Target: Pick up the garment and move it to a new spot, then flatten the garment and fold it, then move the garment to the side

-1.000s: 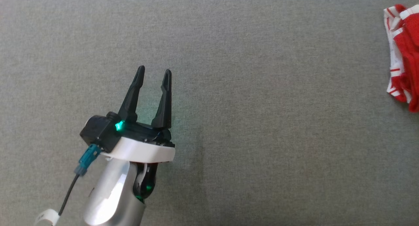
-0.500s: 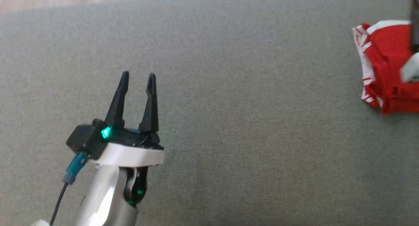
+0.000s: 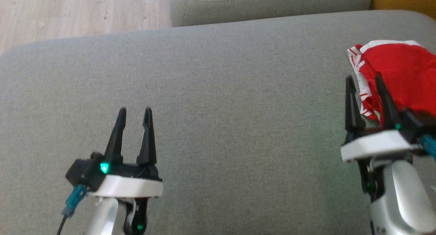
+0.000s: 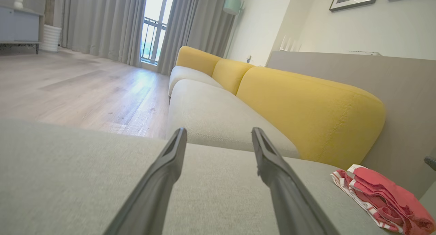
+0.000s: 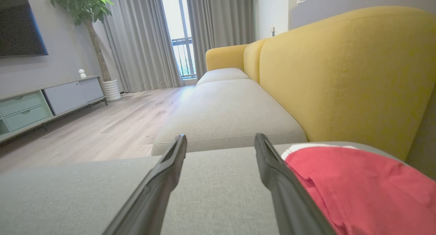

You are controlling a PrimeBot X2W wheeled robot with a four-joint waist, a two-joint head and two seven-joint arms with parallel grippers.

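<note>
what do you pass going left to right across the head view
black two-fingered left gripper → bare stretch of grey fabric sofa cushion → folded red and white cloth garment; the right gripper overlaps the garment, so it is left out of the order

Grey seat cushion: broad bare stretch between left gripper and right gripper, free passage across. Ahead of left gripper, bare fabric up to cushion edge, then wood floor. Folded red-and-white garment lies at cushion's right end, just beside right gripper's outer finger. Gap between its parted fingers bare in right wrist view. Beyond garment, yellow backrest walls off that side. At far edge, second seat cushion abuts.
</note>
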